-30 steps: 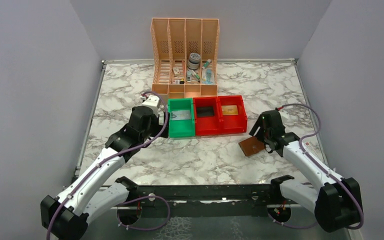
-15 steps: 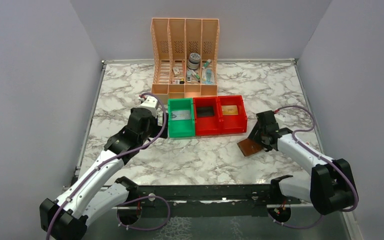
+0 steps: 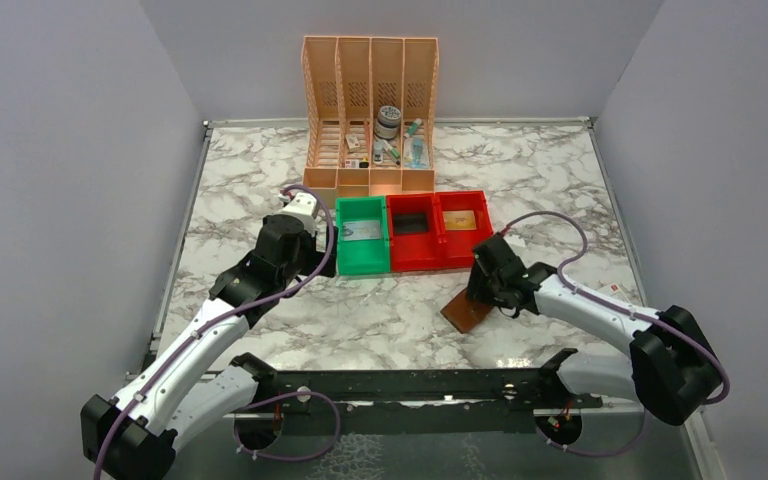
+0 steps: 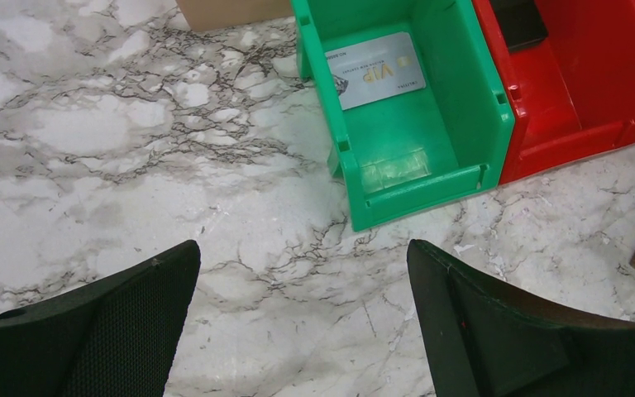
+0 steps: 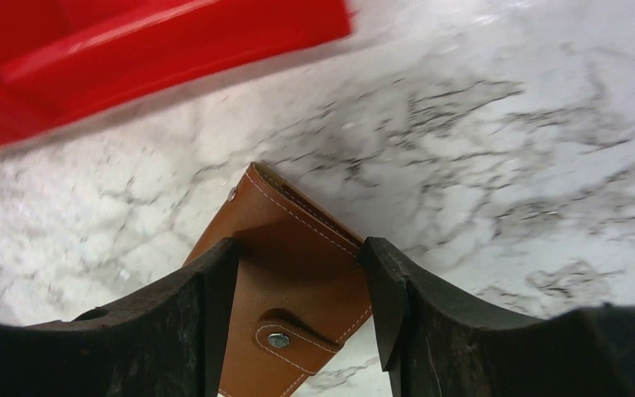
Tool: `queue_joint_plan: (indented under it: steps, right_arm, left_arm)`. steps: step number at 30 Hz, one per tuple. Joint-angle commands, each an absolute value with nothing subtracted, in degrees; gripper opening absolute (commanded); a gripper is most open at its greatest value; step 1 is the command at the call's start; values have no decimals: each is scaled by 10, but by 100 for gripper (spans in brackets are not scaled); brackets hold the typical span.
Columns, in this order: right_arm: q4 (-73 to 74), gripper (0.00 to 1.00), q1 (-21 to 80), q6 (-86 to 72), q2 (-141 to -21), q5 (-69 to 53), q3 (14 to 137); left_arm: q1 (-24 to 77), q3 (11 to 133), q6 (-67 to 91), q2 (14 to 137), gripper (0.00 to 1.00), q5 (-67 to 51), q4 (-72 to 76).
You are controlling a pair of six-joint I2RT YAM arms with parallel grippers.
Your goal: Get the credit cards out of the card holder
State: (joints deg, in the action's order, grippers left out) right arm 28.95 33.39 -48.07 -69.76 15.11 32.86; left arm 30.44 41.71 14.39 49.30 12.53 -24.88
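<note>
right gripper (image 5: 298,310) is clamped across the card holder (image 5: 285,248); one finger (image 5: 202,318) on each long edge, both pressed against the leather; holder is folded shut, snap tab (image 5: 285,335) fastened and facing the wrist cam

from above: holder sits tilted in the grip, over the marble table (image 3: 560,180), in front of the right red bin (image 3: 465,255), near it but not touching; its low corner points toward the near edge; can't tell whether that corner is on the surface

left gripper (image 4: 298,331) hangs over bare marble, just off the front-left of the green bin (image 4: 417,194); fingers spread wide, nothing between them

cards: one pale grey card (image 4: 378,72) lies flat on the floor of the green bin, toward the back; one gold card (image 3: 463,220) lies flat in the right red bin; middle red bin (image 3: 412,262) holds a dark flat item (image 3: 410,225), can't tell what it is

peach organiser (image 3: 370,100) stands upright behind the three bins, with small odds and ends in its right-hand slots
</note>
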Motion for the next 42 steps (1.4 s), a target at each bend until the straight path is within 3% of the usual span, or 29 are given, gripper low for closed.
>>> queue_joint_plan:
  steps: [1,14,21,27,31,42]
  right_arm:
    - [301,55,394,-456,-718,104,317]
    - [161,57,537,-283,-816,73,459]
    - [276,61,538,-401,-721,191,444]
    - [381,51,538,-491,-690,100,420]
    - [393,38,539,-521,-719,81,434]
    - [423,34,577,-542,-821,127,516]
  left_arm:
    - [301,417,131,488,99,100,-232]
    - [299,416,138,486,99,100,-233]
    - [292,417,142,488,99,105,-231]
    - [280,420,143,505,99,78,-227]
    - [267,422,145,516,99,56,-226]
    - [261,419,143,514,99,65,-227]
